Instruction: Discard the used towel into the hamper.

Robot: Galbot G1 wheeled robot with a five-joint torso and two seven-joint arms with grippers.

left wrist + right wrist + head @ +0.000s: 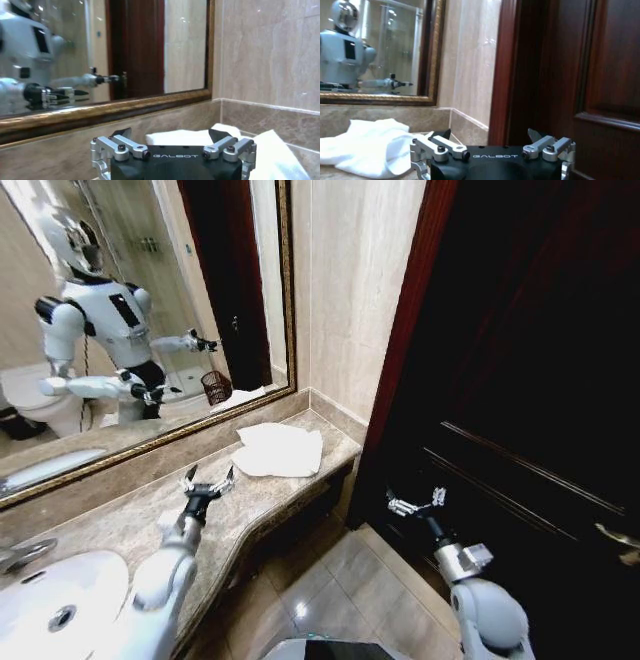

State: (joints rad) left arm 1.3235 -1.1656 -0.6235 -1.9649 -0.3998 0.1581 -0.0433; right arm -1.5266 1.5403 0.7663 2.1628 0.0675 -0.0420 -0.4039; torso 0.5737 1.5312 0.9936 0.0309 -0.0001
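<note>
The used towel [281, 450] is a crumpled white cloth lying on the marble counter [120, 520] at its far end, near the wall corner. My left gripper [210, 480] hovers open just above the counter, a short way in front of the towel, with nothing between its fingers. In the left wrist view the towel [187, 137] lies right beyond the open left gripper [170, 134]. My right gripper [417, 502] hangs open over the floor in front of the dark door; its wrist view shows the towel [370, 150] off to one side. The hamper [216, 387] appears as a dark basket reflected in the mirror.
A white sink [60, 600] and a faucet [15, 555] sit at the counter's near left. A gold-framed mirror [150, 300] runs along the wall. The dark wooden door [540, 380] with a handle [620, 540] stands close on the right, with tiled floor [340, 580] between it and the counter.
</note>
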